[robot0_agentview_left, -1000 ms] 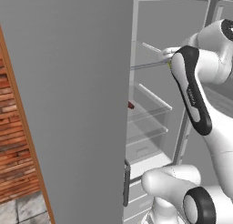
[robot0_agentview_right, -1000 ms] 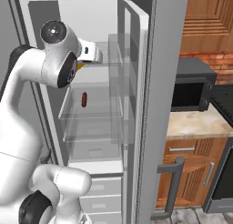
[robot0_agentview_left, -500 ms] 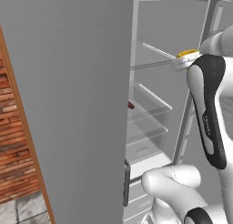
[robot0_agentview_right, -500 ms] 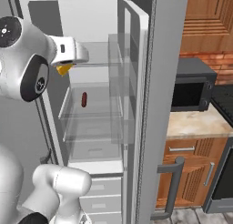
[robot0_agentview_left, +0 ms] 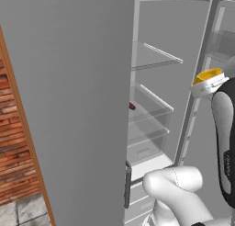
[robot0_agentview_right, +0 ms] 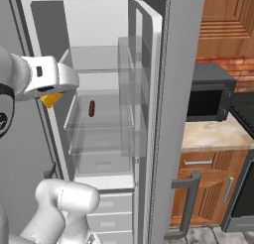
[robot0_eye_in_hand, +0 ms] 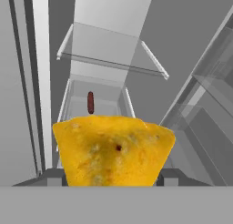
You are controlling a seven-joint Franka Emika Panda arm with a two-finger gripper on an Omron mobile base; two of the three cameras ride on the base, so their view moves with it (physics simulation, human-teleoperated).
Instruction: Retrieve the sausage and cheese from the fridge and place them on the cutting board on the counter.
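White fridge (robot0_agentview_right: pixel 158 89) walls and clear shelves form the backdrop, the grey door swung wide. Nearest the hand camera, the cheese (robot0_eye_in_hand: pixel 113 150) sits clamped between the gripper (robot0_eye_in_hand: pixel 111 177) fingers, spreading from the centre down to 6 o'clock. It is a yellow-orange wedge with a pitted, mottled face, tapering toward the bottom. In the right base view the gripper (robot0_agentview_right: pixel 52 91) carries the cheese (robot0_agentview_right: pixel 51 99) just outside the fridge opening, at 9 o'clock. Farther in, toward 12 o'clock of the hand view, the sausage (robot0_eye_in_hand: pixel 90 102) lies on a clear shelf, a thin, dark reddish-brown link. Off at 3 o'clock in the right base view stands the beige marbled counter (robot0_agentview_right: pixel 213 134).
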